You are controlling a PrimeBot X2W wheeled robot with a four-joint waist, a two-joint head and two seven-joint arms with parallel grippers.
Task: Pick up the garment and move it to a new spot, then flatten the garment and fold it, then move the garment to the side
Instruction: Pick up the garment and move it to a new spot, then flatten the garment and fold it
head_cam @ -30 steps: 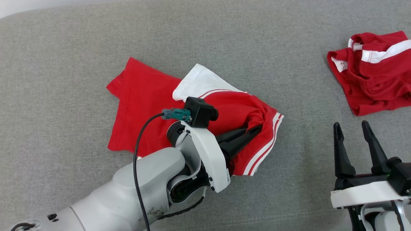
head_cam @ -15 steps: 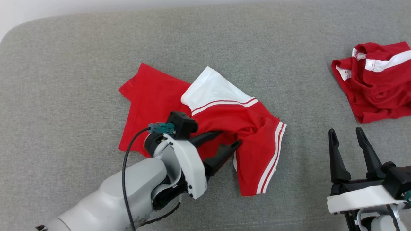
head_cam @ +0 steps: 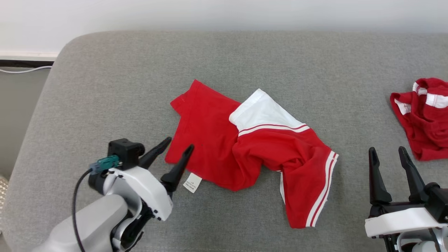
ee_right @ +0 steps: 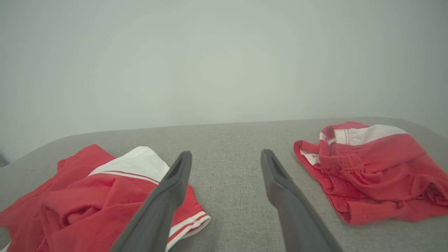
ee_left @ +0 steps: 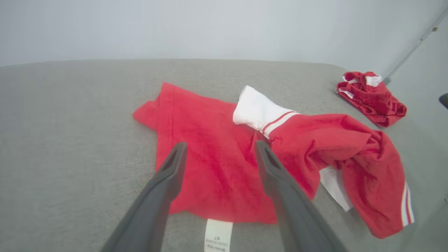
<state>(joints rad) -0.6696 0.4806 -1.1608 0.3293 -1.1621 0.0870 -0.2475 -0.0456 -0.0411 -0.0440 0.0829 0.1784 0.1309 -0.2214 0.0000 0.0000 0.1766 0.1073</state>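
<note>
Your left gripper point(head_cam: 180, 142) sits at the lower left of the head view, jaws spread wide with nothing between them. Its tips point at the left edge of the garment point(head_cam: 210, 140). In the left wrist view those two fingers frame the flat red cloth, and no fold is caught on either one. The garment lies loose in the middle of the grey cushion point(head_cam: 105, 87), and neither gripper holds it. Its left half lies fairly flat. A white part point(head_cam: 260, 113) lies across the middle, and the right half is rumpled, running down to a striped hem point(head_cam: 323, 189) at the lower right. A small white label point(head_cam: 192, 182) lies on the cushion at the garment's near edge, just beside the left gripper's right finger. Your right gripper point(head_cam: 386, 149) stands at the lower right, fingers pointing up the view, jaws just as wide and empty. It is over bare cushion, apart from the striped hem. In the right wrist view you see grey fabric between its fingers, the garment off to the left and the other garment point(head_cam: 425, 119) off to the right. That one is red with a white band, crumpled in a heap near the cushion's right side, well apart from the garment.
</note>
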